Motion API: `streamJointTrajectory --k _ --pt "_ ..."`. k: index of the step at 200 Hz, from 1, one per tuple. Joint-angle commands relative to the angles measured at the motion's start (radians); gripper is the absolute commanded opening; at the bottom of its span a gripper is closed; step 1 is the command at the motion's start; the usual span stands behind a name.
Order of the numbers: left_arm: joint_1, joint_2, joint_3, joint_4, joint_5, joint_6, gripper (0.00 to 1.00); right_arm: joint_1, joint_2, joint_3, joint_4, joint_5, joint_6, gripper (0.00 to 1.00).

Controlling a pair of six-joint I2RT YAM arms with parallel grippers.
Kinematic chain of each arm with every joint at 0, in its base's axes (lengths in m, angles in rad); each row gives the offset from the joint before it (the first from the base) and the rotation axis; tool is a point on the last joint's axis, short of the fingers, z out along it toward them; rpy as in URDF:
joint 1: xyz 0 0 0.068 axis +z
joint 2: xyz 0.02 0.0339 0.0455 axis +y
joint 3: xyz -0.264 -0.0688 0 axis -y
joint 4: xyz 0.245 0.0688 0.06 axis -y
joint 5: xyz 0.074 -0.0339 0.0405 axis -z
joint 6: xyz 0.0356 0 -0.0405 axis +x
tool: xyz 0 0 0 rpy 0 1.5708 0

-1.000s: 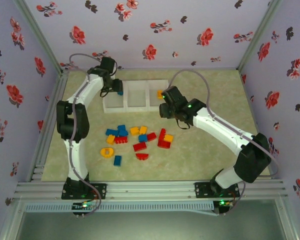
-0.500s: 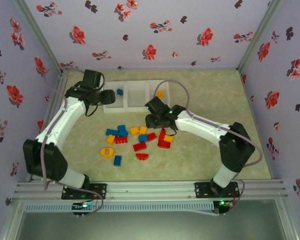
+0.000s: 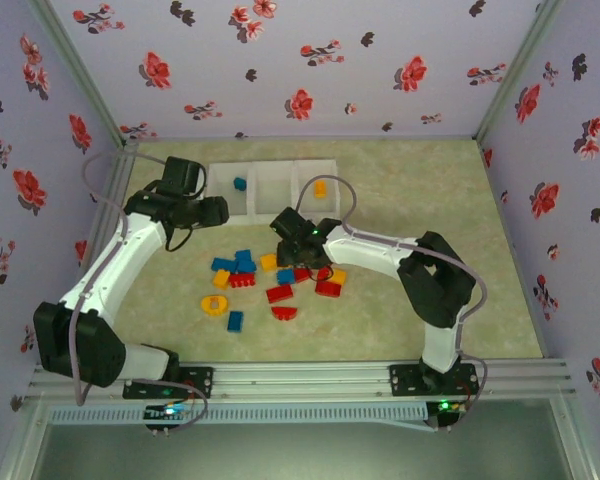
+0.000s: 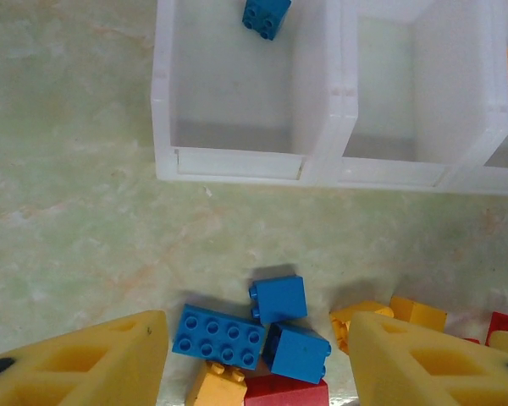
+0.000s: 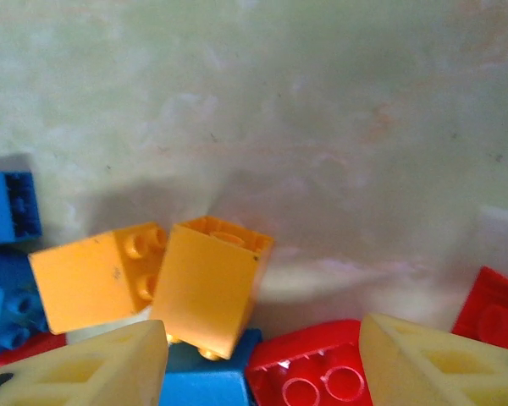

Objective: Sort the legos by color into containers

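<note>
Blue brick [image 4: 267,15] sits in the containers' [image 4: 322,127] left bin, orange brick [image 3: 320,187] in the right; most legos [image 3: 280,293] lie loose on the desk [image 3: 430,200]. Left pincer [image 4: 254,326] and right pincer [image 5: 262,326] gape empty.

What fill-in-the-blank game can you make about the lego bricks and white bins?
The small plastic toy brick in the left square white plastic bin is coloured ____.
The rectangular brick in the right bin is coloured ____.
The bins joined in one row number ____.
Missing words: blue; yellow-orange; three.
</note>
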Motion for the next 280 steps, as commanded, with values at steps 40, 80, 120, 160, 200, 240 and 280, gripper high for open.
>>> streamJointTrajectory --k 40,80,120,160,200,240,280 --pt "-0.005 -0.048 0.016 -0.057 -0.005 0.043 0.59 0.007 0.086 0.076 0.036 -0.022 0.087 0.58" --pt "-0.007 -0.057 0.003 -0.056 -0.005 0.049 0.59 0.007 0.109 0.095 0.007 -0.007 0.095 0.52" --pt "-0.006 -0.064 0.004 -0.061 -0.005 0.057 0.59 0.008 0.126 0.109 -0.013 -0.006 0.095 0.51" --pt "-0.006 -0.068 -0.014 -0.049 -0.003 0.058 0.59 0.008 0.159 0.146 -0.048 0.0 0.079 0.46" --pt "-0.007 -0.087 -0.02 -0.054 -0.003 0.05 0.59 0.008 0.156 0.148 -0.083 0.04 0.057 0.35" --pt "-0.01 -0.103 -0.022 -0.063 -0.004 0.046 0.59 0.005 0.111 0.162 -0.162 0.129 -0.016 0.31" --pt "-0.016 -0.11 -0.018 -0.061 -0.004 0.036 0.59 -0.026 0.025 0.187 -0.212 0.186 -0.088 0.3"
